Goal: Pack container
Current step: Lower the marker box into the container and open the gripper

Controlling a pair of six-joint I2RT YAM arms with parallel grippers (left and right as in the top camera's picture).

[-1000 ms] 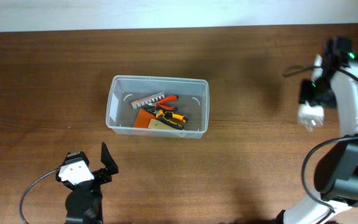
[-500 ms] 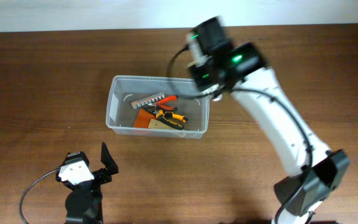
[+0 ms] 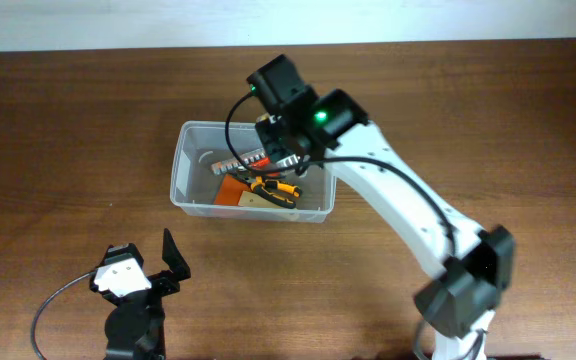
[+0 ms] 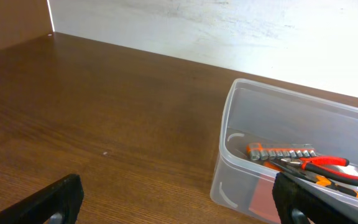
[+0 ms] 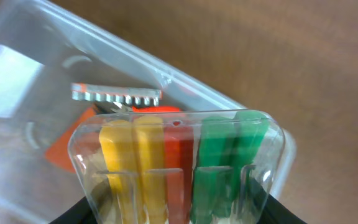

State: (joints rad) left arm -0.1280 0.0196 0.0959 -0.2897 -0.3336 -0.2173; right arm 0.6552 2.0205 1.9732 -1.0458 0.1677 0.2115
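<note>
Clear plastic fills the lower half of the right wrist view: the right claw (image 5: 176,214) is clamped on a small clear case (image 5: 179,162), with a dark finger showing at each lower corner of it. Inside the case stand yellow, red and green bits in a row. Beyond it lies the container (image 5: 185,87), a big translucent tub with rounded corners. From overhead, the right arm (image 3: 398,215) reaches in from the near right of the table, and its wrist hangs over the far right part of the tub. Whether the case touches the tub or anything in it cannot be told.

The container sits around the middle of the table (image 3: 68,130), a little toward the left edge. In it lie a grey strip of bits (image 3: 240,160), red-handled pliers (image 3: 271,158) just beside the strip, yellow-and-black pliers (image 3: 273,188) nearer the near wall, and a flat orange piece (image 3: 230,190).

The left claw (image 4: 176,202) is spread wide and holds nothing. It is close to the near edge toward the left corner, well apart from the tub and facing it.
</note>
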